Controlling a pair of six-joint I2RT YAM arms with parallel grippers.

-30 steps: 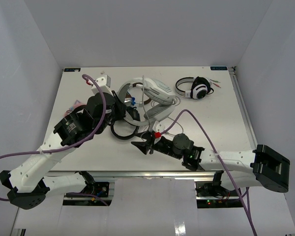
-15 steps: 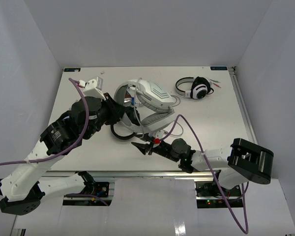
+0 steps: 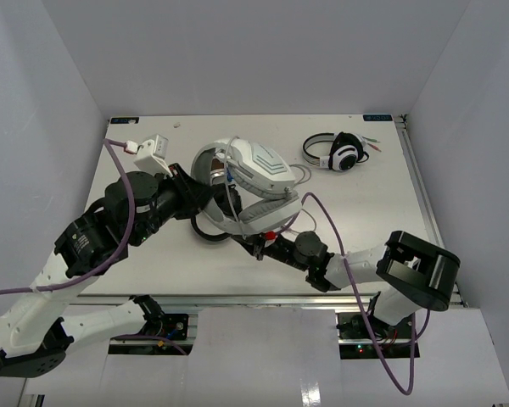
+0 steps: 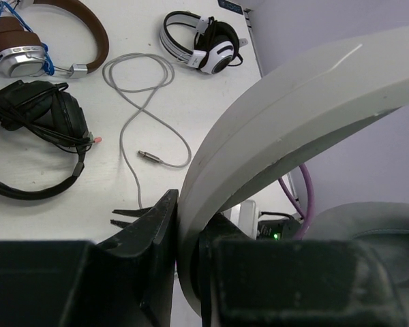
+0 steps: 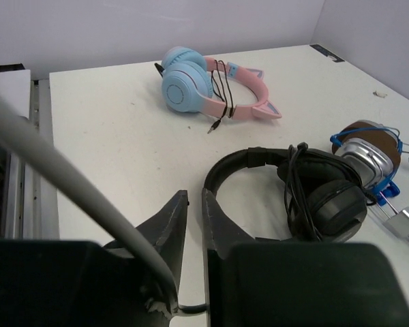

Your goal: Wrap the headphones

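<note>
The large white and grey headphones point(image 3: 259, 165) hang above the table's middle. My left gripper point(image 3: 210, 193) is shut on their wide white band point(image 4: 279, 109), which fills the left wrist view between the jaws point(image 4: 184, 204). Their thin grey cable point(image 4: 133, 88) loops on the table, its plug point(image 4: 150, 158) lying free. My right gripper point(image 3: 257, 246) sits low under the lower ear cup point(image 3: 267, 214). In the right wrist view its jaws point(image 5: 194, 197) are nearly closed, with the grey cable point(image 5: 54, 170) pinched at their base.
Black headphones point(image 3: 210, 227) lie just left of my right gripper, also in the right wrist view point(image 5: 307, 191). Brown and silver headphones point(image 4: 27, 48) lie beside them. A small white pair with black cups point(image 3: 339, 153) is at the back right. A pink and blue pair point(image 5: 198, 85) lies further left.
</note>
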